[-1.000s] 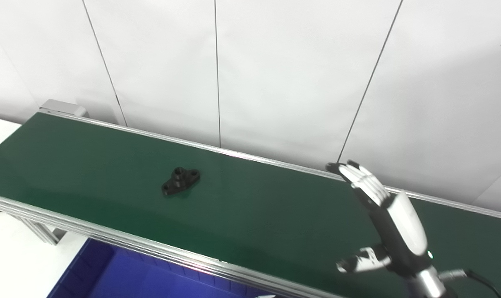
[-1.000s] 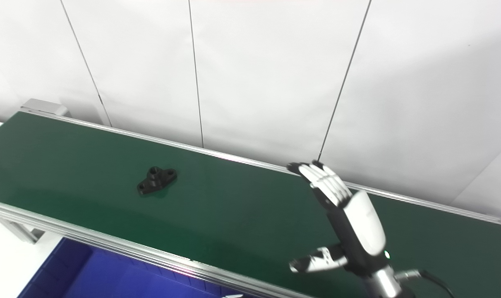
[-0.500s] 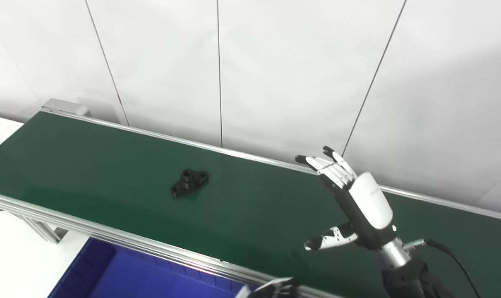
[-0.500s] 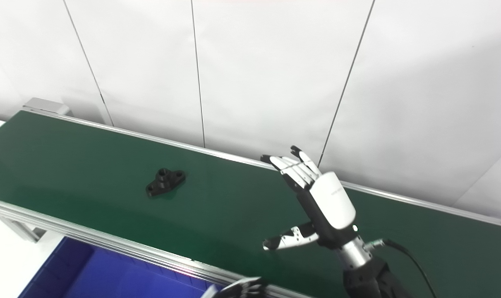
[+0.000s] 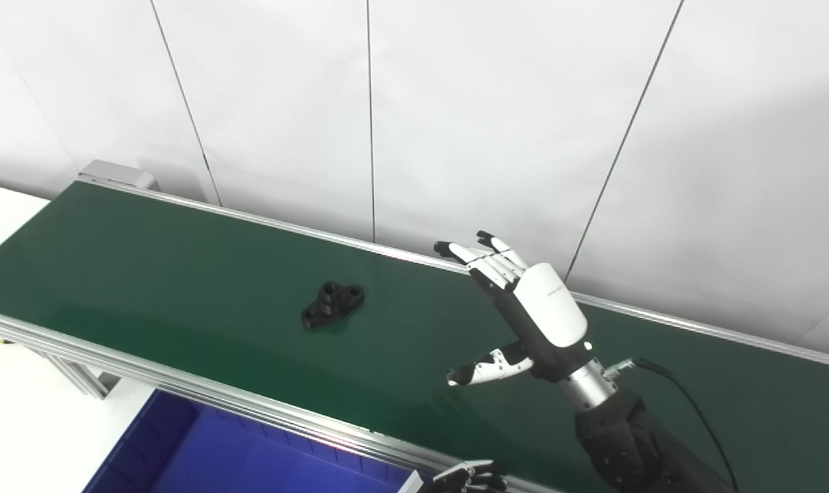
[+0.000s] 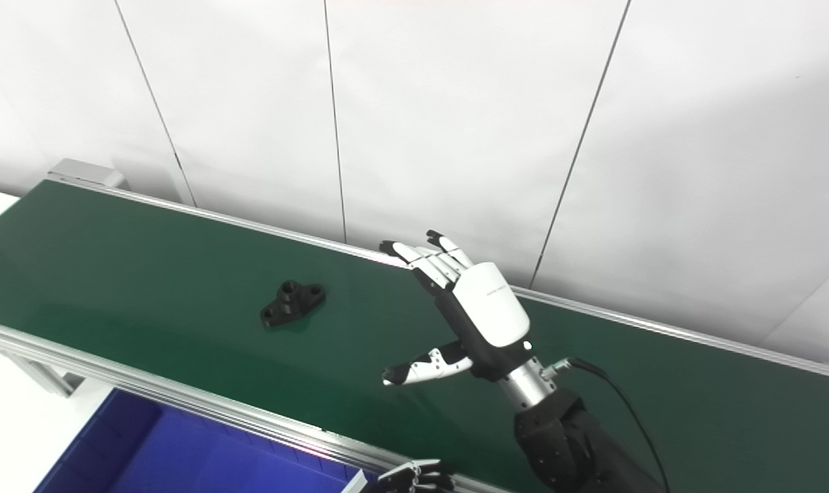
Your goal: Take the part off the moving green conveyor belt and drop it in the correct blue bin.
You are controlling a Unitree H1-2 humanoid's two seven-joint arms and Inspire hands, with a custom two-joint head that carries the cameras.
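Green belting fills the left eye view: the conveyor belt (image 5: pixel 181 274) runs from the upper left down toward the lower right, edged by aluminium rails (image 5: pixel 181 390) on the near side and along the white panel wall (image 5: pixel 496 123) on the far side. On it lies the black part (image 5: pixel 333 305), a small flanged bracket with a raised round boss and holes at its ends, flat on the belt, roughly mid-width. My right hand (image 5: pixel 534 315) hangs above the belt to the right of the part and well apart from it, palm turned toward the part, fingers (image 5: pixel 486 257) stretched and spread toward the far rail, thumb (image 5: pixel 486 368) stuck out sideways toward the near rail. It holds nothing. A black cable (image 5: pixel 688 404) loops off the wrist. Below the near rail shows the blue bin (image 5: pixel 202 452), its inside ribbed. At the bottom edge only the fingertips of my left hand (image 5: pixel 465 478) peep in, just under the rail; whether it is spread or curled I cannot tell.

From the right eye view the same things sit shifted left. The part (image 6: pixel 293 302) rests on the belt (image 6: pixel 147 274), my right hand (image 6: pixel 479 315) spread wide above the belt to its right, touching nothing. The bin (image 6: pixel 126 459) lies beneath the near rail, and my left hand's tips (image 6: pixel 411 477) show at the lower edge, too little of them to judge.
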